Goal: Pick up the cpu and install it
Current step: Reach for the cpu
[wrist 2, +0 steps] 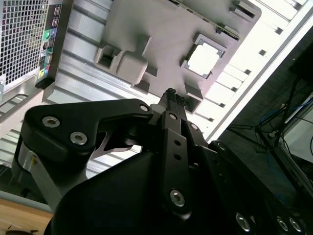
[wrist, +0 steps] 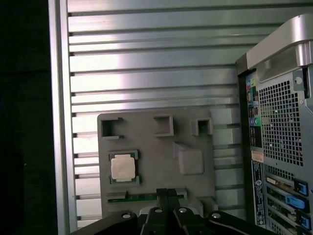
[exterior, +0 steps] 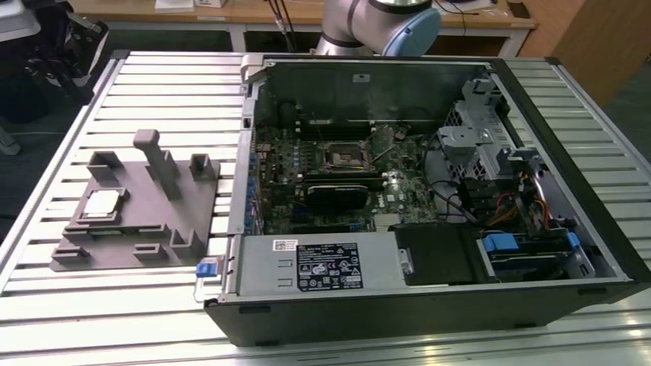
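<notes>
Gripper point(wrist: 167, 192), partly cut off, near cpu point(wrist: 122, 167).

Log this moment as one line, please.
gripper: shut, empty | cpu: in gray holder, untouched | install: not yet done

Gripper point(wrist 2: 171, 94) over the grey fixture point(wrist 2: 161, 29)
Its fingertips meet, holding nothing, apart from the cpu point(wrist 2: 204, 59) lying in a fixture recess on the slatted table point(wrist 2: 83, 54).
</notes>
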Robot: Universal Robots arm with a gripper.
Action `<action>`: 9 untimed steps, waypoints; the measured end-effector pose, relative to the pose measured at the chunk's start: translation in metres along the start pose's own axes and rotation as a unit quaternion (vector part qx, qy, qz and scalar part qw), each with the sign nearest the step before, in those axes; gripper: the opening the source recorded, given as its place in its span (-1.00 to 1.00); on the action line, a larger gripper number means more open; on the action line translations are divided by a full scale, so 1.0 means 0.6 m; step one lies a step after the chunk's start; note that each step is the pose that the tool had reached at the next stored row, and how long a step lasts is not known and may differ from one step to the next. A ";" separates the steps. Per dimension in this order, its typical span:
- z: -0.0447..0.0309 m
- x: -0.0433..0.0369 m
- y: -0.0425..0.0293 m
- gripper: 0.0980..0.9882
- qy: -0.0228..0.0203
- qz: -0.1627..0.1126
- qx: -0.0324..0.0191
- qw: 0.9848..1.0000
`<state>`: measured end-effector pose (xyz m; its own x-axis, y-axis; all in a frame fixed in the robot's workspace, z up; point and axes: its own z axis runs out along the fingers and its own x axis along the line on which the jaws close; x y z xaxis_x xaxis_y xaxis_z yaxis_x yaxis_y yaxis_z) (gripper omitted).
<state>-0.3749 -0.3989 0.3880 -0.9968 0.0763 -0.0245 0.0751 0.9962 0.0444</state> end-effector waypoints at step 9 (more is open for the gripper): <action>0.000 0.017 -0.001 -0.98 0.000 0.000 0.000 1.000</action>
<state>-0.3853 -0.3989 0.3877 -0.9968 0.0762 -0.0245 0.0751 0.9962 0.0443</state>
